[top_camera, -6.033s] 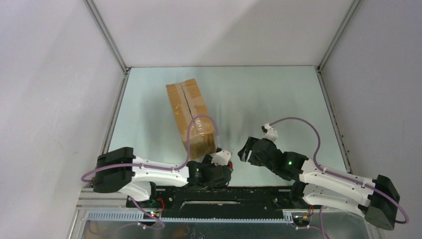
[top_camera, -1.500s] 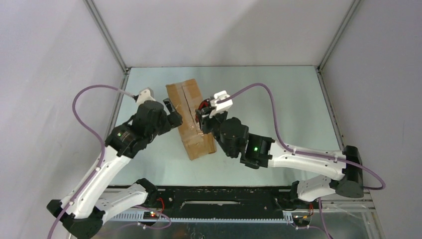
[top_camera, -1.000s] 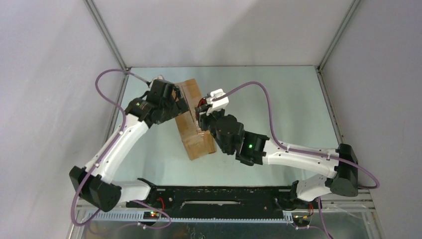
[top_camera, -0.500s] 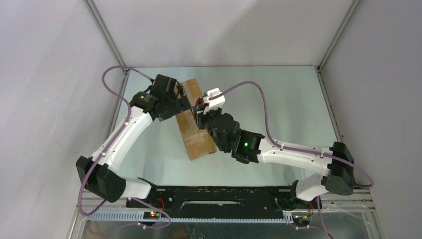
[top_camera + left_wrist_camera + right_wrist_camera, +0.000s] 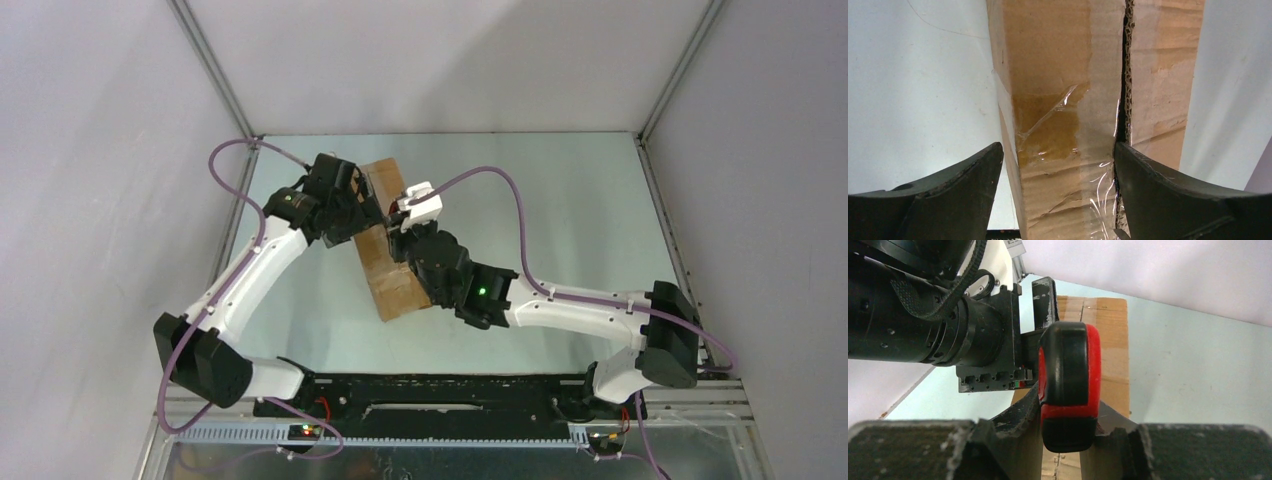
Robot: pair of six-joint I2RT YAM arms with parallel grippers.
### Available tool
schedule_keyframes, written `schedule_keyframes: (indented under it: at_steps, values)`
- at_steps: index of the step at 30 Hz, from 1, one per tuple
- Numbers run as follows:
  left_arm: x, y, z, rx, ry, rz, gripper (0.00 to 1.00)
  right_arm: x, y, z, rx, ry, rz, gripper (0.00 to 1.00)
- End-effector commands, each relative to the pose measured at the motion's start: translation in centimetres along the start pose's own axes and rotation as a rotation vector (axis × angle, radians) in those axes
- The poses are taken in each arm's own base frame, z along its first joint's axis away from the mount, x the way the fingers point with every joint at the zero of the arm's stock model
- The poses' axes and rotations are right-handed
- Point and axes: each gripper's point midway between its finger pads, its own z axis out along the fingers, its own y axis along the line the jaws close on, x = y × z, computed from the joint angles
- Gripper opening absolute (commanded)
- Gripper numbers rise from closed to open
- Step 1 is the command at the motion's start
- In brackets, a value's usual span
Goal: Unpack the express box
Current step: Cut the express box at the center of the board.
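I am watching the left pincer (image 5: 1058, 150) standing wide open and straddling one top flap of the express box (image 5: 397, 285). Its finger at 9 o'clock is sitting just beside the carton's outer edge, and its finger at 3 o'clock is resting along the seam (image 5: 1126, 75) between the two flaps. I cannot tell whether either pad is actually pressing the cardboard. Clear tape (image 5: 1048, 135) is wrinkling across the flap between them. The right pincer (image 5: 1070, 412) is clamping a red-and-black utility knife (image 5: 1068, 370), which is standing upright between the pads over the top of the box. The left arm's black wrist is filling the wrist view at 10 o'clock of the knife. Whether the blade is meeting the cardboard is hidden from me. From above, the two pincers are crowding together over the far end of the carton, the left one reaching in from 8 o'clock and the right one from 4 o'clock. The box is lying flat, left of the middle of the pale desk (image 5: 570, 210), with its long side running from 11 o'clock towards 5 o'clock.
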Motion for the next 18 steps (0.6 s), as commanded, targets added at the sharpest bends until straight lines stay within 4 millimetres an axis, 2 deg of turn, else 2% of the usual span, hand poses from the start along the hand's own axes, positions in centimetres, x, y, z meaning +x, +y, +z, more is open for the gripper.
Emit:
schedule_keyframes:
  at_steps: [1, 6, 12, 18]
  values:
    - [0.4, 1.0, -0.3, -0.020, -0.015, -0.033, 0.83, -3.7, 0.4, 0.1, 0.020, -0.100, 0.068, 0.00]
    - [0.7, 1.4, -0.2, -0.028, -0.014, -0.038, 0.80, -3.7, 0.5, 0.1, 0.014, -0.102, 0.057, 0.00]
    - [0.6, 1.2, -0.2, -0.017, -0.015, -0.047, 0.79, -1.2, 1.4, 0.0, -0.007, -0.043, 0.022, 0.00]
    - [0.5, 1.2, -0.1, -0.022, -0.024, -0.058, 0.76, 0.2, 1.5, -0.7, -0.003, -0.009, 0.016, 0.00]
